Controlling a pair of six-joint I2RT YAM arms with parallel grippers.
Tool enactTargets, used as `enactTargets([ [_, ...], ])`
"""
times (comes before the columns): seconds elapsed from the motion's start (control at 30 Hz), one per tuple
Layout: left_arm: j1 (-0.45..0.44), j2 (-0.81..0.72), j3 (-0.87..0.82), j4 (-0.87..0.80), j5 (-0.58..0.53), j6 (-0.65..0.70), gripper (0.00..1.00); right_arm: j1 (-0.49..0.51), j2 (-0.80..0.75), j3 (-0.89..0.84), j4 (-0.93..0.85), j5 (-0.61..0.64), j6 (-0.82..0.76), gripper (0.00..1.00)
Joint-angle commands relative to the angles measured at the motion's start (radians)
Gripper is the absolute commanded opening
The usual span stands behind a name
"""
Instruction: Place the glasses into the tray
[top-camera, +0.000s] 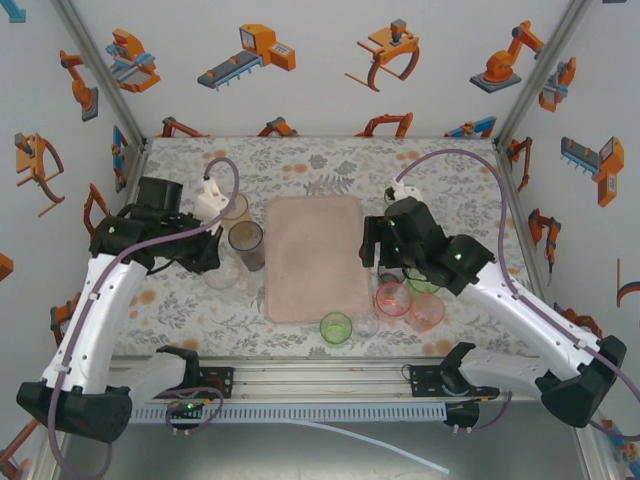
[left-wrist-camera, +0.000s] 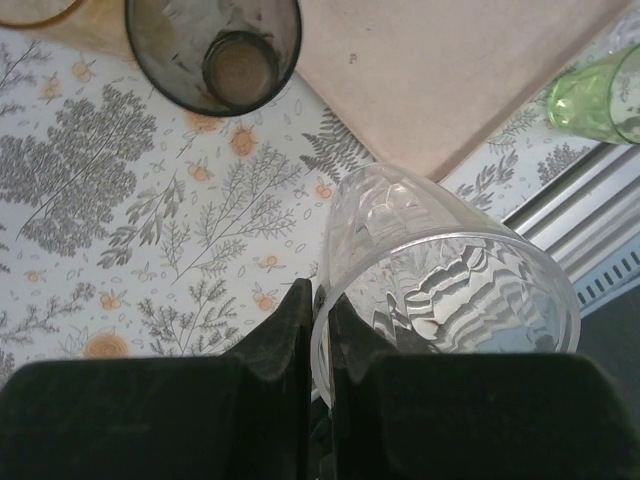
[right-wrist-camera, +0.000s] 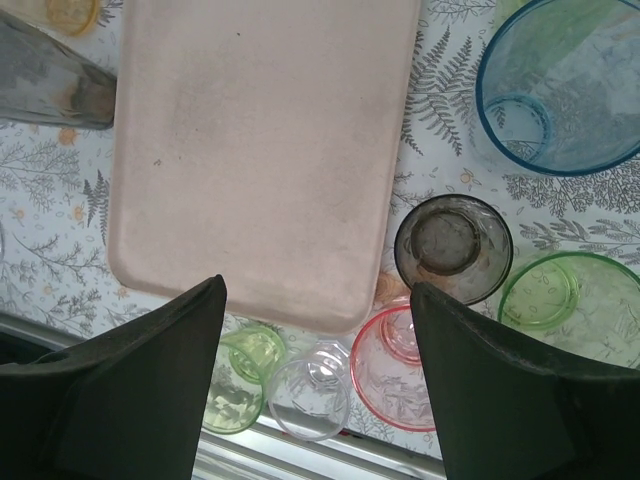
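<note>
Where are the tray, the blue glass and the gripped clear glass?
tray (right-wrist-camera: 250, 150), right wrist view, bare floor
blue glass (right-wrist-camera: 585, 70), right wrist view, inner wall
clear glass (left-wrist-camera: 405, 215), left wrist view, side wall

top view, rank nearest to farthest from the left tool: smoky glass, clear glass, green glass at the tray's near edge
1. clear glass: pinched in the left tool
2. smoky glass: close by, left of the tray
3. green glass: at the tray's near edge
</note>
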Motion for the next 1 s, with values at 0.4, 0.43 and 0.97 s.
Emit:
enactTargets([
  [0.4,-0.357,0.168,0.054,0.1,-0.127,-0.002,0.03,-0.012,-0.083,0.106,-0.177,0.077,0.087,0.67],
  [0.43,-0.371,0.172,0.039,0.125,-0.14,-0.008,0.02,-0.013,-0.097,0.108,-0.183,0.081,0.096,0.67],
  [0.97,-0.439,0.234,-0.103,0.32,-0.179,-0.066,0.02,-0.012,-0.191,0.131,-0.287,0.117,0.147,0.68],
])
